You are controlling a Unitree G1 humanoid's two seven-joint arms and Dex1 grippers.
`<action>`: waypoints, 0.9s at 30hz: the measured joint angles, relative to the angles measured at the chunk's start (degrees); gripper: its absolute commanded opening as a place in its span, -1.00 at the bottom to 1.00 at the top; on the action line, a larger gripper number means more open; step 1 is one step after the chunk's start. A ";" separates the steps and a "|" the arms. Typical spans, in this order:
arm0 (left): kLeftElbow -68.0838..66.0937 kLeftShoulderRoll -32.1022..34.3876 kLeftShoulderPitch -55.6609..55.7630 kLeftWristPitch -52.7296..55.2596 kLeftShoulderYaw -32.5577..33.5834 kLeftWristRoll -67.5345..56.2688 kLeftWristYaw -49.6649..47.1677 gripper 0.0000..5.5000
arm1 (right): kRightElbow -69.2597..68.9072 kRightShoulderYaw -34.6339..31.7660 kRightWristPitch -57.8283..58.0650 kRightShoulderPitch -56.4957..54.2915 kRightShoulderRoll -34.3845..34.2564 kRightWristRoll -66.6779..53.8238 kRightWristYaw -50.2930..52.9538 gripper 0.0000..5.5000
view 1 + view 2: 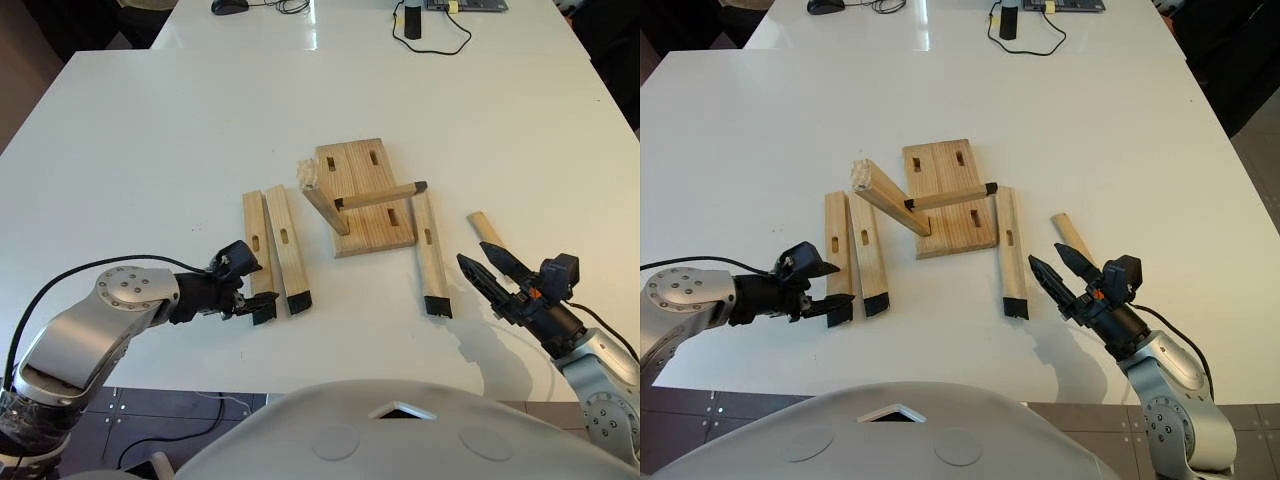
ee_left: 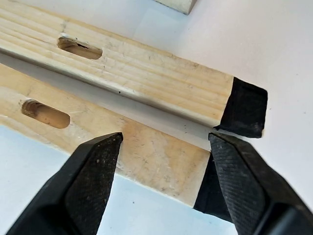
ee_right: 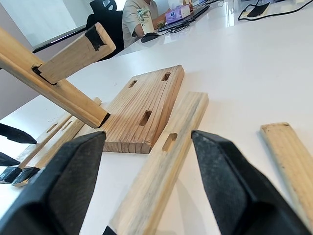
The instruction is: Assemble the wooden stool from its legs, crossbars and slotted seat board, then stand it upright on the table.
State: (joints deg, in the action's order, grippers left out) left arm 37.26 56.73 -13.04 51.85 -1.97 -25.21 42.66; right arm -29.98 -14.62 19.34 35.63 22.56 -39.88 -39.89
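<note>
White table (image 1: 140, 150): glossy, with the parts grouped around its middle and bare surface running out to the left, right and far edges. A second table (image 1: 340, 28) butts on behind, carrying a cable (image 1: 440, 45) and a mouse (image 1: 229, 7).

Seat board (image 1: 372, 205): flat at centre, slots up. The tilted leg (image 1: 325, 205) has its lower end on the board and leans up to the left. A crossbar (image 1: 380, 195) is plugged into its side and juts right, over the board.

Left of the board, the outer leg (image 1: 257, 235) and inner leg (image 1: 283, 240) lie side by side, black caps toward the robot. Right leg (image 1: 430, 250) lies just beside the board, with the short crossbar (image 1: 485, 228) beyond it.

Left gripper (image 1: 252, 288): jaws spread, both fingers over the outer leg, spaced along its length near the capped end; contact cannot be told.

Right gripper (image 1: 472, 252): jaws apart, holding nothing, low over the table near the right leg's cap
</note>
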 measured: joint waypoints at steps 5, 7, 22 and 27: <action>-9.37 2.60 4.26 -3.56 0.42 2.13 2.79 0.19 | -0.06 0.87 -0.99 0.56 -0.57 0.73 0.29 0.16; -13.70 3.56 6.07 -4.00 0.30 3.17 4.07 0.19 | 0.09 0.98 -1.15 0.21 -0.66 1.03 0.50 0.16; -26.85 -0.45 8.70 -11.41 0.29 4.01 10.29 -0.27 | 2.41 1.00 -1.42 -3.54 0.32 2.52 0.70 0.16; -30.30 -1.32 9.83 -14.62 0.25 4.80 11.04 -0.27 | 3.25 0.59 -1.36 -4.69 0.95 2.45 0.53 0.16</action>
State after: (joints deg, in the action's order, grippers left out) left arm 6.96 55.41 -3.21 37.23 -1.73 -20.41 53.70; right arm -26.73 -14.03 17.98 30.94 23.51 -37.43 -39.36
